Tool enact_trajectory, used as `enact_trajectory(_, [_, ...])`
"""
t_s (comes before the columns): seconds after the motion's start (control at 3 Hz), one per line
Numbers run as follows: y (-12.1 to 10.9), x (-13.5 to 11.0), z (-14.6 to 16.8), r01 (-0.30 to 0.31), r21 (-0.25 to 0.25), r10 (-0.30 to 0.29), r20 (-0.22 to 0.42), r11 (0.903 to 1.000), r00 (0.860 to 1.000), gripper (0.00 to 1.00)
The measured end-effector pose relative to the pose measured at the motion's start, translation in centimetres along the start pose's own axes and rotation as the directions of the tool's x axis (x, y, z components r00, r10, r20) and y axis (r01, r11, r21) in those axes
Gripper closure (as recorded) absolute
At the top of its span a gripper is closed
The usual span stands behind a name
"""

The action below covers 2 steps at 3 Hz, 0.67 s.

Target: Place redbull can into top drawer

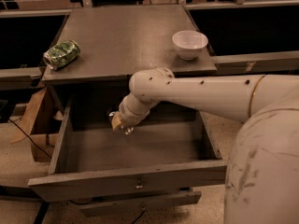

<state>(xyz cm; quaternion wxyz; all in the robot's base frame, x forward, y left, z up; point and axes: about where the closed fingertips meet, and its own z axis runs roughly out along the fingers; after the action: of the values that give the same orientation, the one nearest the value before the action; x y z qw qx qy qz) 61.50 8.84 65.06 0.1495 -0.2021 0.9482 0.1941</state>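
- The top drawer (93,181) is pulled well out from under the cabinet top (126,36), and a small metal knob (138,186) sits in the middle of its front panel.
- The robot's pale arm (201,94) comes in from the right side of the drawer and bends down over its back half.
- The gripper (119,123) is inside the drawer's opening, towards the back and a little left of the middle, just above the drawer floor.
- The gripper is opening around the redbull can (126,129). The can's shiny ends stick out on either side of it, one towards the back wall of the drawer and one towards the front.
- Whether the can touches the drawer floor cannot be told.
- A crushed green can (61,54) lies on its side on the cabinet top, behind the drawer's left corner.
- A white bowl (189,44) stands upright on the cabinet top, behind the drawer's right side.
- A narrower lower drawer front (140,203) shows just below the drawer's front panel.
- A cardboard box (35,120) stands on the floor to the left of the drawer.
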Motion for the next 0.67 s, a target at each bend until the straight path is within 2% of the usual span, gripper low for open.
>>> enact_trajectory(0.33, [0.48, 0.46, 0.82, 0.008, 0.043, -0.009, 0.013, 0.9990, 1.000, 0.51])
enact_trajectory(0.67, [0.75, 0.67, 0.96, 0.023, 0.079, -0.024, 0.011, 0.9966, 1.000, 0.27])
